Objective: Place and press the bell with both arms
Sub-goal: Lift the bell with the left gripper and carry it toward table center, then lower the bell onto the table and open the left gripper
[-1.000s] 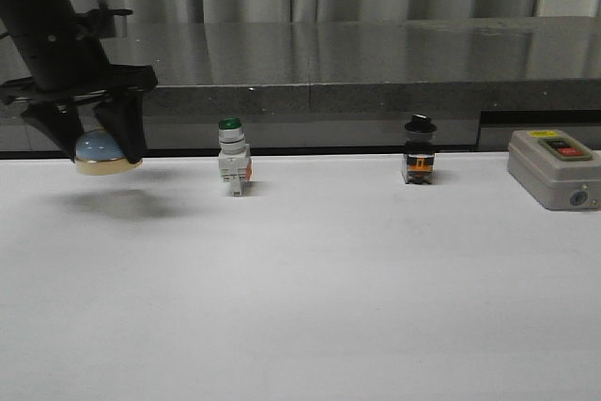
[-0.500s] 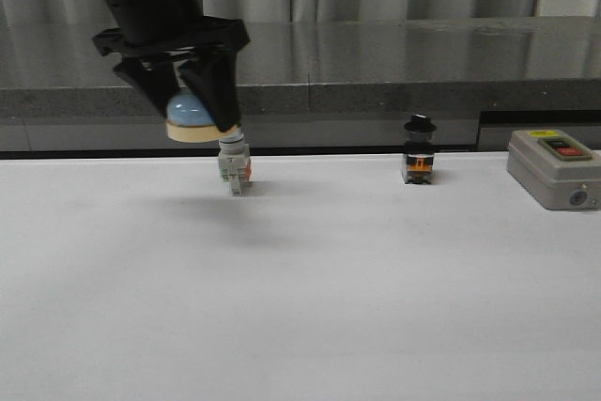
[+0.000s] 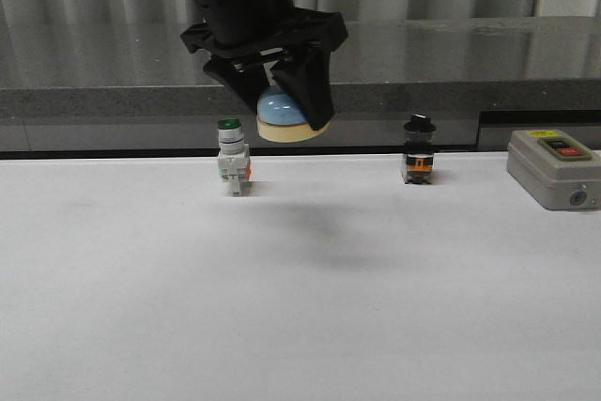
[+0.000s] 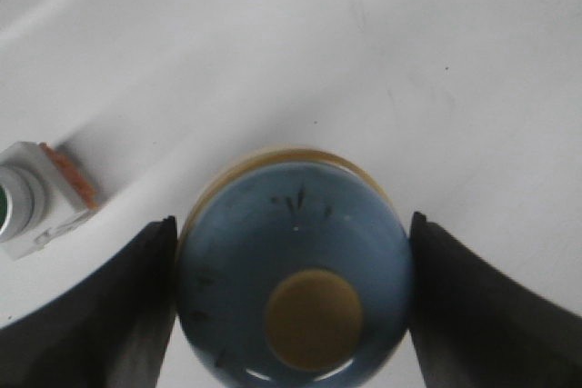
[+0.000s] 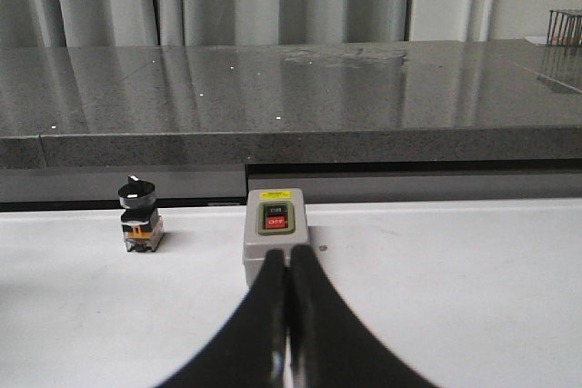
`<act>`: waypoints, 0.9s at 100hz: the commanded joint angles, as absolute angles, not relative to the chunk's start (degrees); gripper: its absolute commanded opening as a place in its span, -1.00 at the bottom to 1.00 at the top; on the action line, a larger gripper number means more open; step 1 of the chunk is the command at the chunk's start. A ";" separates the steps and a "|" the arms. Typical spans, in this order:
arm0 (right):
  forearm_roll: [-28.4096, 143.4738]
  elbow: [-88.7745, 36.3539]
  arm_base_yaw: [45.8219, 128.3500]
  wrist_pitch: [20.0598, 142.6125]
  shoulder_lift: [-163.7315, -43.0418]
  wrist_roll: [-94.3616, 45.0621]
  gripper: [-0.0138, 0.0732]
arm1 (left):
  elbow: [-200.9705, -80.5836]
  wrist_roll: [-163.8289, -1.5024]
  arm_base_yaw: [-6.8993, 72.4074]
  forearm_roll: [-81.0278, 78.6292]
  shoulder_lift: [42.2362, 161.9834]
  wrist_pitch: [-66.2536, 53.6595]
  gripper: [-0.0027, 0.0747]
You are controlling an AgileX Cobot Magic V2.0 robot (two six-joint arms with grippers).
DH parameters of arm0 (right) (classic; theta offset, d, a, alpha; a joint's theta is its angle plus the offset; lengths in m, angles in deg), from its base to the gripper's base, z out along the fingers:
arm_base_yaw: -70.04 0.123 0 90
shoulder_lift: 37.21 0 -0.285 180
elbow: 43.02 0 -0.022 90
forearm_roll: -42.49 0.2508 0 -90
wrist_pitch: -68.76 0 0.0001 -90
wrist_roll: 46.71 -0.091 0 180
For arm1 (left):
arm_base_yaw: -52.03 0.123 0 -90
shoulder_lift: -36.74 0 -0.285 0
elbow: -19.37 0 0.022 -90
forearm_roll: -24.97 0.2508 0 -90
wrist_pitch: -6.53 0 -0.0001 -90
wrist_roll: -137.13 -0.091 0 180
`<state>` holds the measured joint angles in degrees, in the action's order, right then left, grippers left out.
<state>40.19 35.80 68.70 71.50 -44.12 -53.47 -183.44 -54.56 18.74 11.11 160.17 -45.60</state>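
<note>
Blue bell [image 3: 293, 112] — in left gripper [image 3: 282, 105]

Lettering is found only on the grey switch box [image 5: 275, 241]. On its top face a small yellow label [image 5: 274, 195] is carried, but its print is too small to be read. Below it, a red button [image 5: 276, 222] is marked with pale characters that appear to read "OFF". A dark button above bears faint marks that cannot be made out.

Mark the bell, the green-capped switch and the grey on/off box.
bell [image 3: 285, 110], front view, blue dome between the pincer fingers
green-capped switch [image 3: 230, 159], front view, white body
grey on/off box [image 5: 276, 243], right wrist view, front face
</note>
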 commanded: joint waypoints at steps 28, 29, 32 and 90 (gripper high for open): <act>39.70 35.69 68.34 66.88 -43.59 -53.48 -0.84 | -185.07 -54.73 15.16 10.07 160.58 -42.63 -0.91; 39.70 35.69 68.34 66.88 -43.59 -53.48 -0.84 | -185.07 -54.73 15.16 10.07 160.59 -42.67 -0.90; 39.70 35.69 68.34 66.88 -43.59 -53.48 -0.84 | -185.07 -54.73 15.16 9.95 161.10 -42.67 -0.89; 39.70 35.69 68.34 66.88 -43.59 -53.48 -0.84 | -185.17 -54.73 15.16 9.68 165.47 -45.17 0.42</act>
<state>40.19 35.80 68.70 71.50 -44.12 -53.47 -183.44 -54.78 15.52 10.86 169.13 -45.73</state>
